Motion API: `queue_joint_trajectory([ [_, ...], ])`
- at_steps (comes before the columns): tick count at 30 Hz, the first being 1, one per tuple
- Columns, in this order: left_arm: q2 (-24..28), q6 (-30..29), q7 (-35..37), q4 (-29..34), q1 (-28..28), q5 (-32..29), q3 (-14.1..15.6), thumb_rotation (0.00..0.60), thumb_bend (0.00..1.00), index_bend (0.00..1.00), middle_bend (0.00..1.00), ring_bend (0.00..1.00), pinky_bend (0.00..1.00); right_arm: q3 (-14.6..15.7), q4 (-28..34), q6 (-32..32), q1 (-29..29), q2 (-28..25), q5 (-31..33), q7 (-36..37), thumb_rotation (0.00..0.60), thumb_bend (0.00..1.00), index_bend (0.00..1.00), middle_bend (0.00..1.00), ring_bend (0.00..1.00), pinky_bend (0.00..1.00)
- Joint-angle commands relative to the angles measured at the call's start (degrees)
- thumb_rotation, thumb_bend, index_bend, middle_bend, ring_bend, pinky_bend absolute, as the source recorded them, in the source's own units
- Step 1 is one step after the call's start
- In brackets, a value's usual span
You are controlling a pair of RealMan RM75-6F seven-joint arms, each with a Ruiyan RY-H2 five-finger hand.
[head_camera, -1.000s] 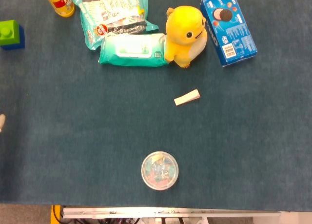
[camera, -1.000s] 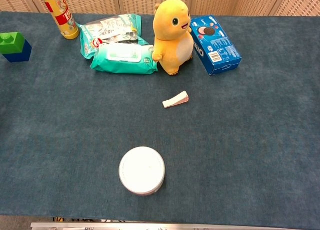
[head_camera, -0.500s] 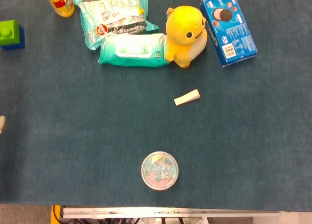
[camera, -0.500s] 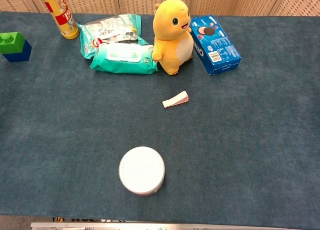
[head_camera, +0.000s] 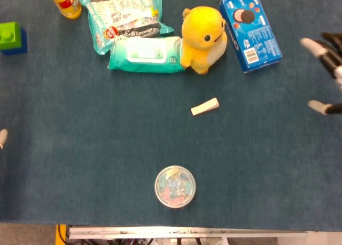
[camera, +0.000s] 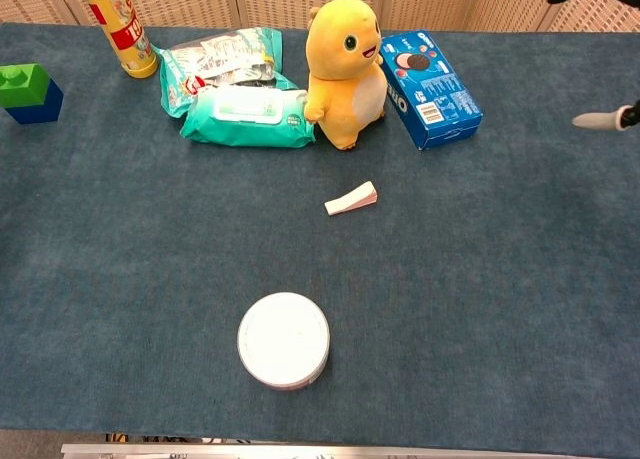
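My right hand (head_camera: 331, 63) reaches in from the right edge with its fingers (head_camera: 319, 107) spread and nothing in them. It hovers to the right of the blue Oreo box (head_camera: 250, 30). The chest view catches only its fingertips (camera: 598, 121) at the right edge. Of my left hand (head_camera: 2, 137), just a pale tip shows at the left edge, over bare cloth. A yellow plush duck (head_camera: 203, 38) stands beside the box, and a small cream wedge (head_camera: 205, 107) lies mid-table.
A teal wipes pack (head_camera: 145, 54) and a snack bag (head_camera: 125, 14) lie left of the duck. A yellow bottle (head_camera: 65, 0) and a green-and-blue block (head_camera: 12, 38) stand at the far left. A round lidded container (head_camera: 175, 187) sits near the front edge.
My right hand has come into view from the right edge, fingers spread. The tip of the left hand has shifted slightly. The objects have not moved.
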State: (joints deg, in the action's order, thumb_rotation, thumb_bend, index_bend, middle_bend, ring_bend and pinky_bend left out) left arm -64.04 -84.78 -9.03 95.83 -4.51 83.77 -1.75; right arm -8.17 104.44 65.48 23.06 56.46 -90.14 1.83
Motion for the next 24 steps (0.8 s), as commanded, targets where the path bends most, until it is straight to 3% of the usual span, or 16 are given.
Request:
queue_joint_trajectory([
  [1, 0.12, -0.06, 0.05, 0.06, 0.15, 0.11, 0.18, 0.6, 0.26, 0.15, 0.18, 0.15, 0.1, -2.04, 1.85, -5.22, 4.35, 1.1, 2.38, -3.46, 0.582, 0.05, 0.04, 0.1, 0.0, 0.0],
  [7, 0.45, 0.09, 0.11, 0.2, 0.53, -0.06, 0.58, 0.6, 0.26, 0.15, 0.18, 0.15, 0.1, -4.52, 1.78, -11.53, 10.82, 4.48, 6.32, -7.61, 0.485, 0.02, 0.02, 0.05, 0.0, 0.0],
  [24, 0.41, 0.59, 0.59, -0.1, 0.99, -0.48, 0.94, 0.6, 0.26, 0.16, 0.17, 0.15, 0.1, -10.86, -9.77, -21.68, 26.45, 17.26, 21.35, -12.51, 0.48, 0.05, 0.0, 0.04, 0.0, 0.0],
])
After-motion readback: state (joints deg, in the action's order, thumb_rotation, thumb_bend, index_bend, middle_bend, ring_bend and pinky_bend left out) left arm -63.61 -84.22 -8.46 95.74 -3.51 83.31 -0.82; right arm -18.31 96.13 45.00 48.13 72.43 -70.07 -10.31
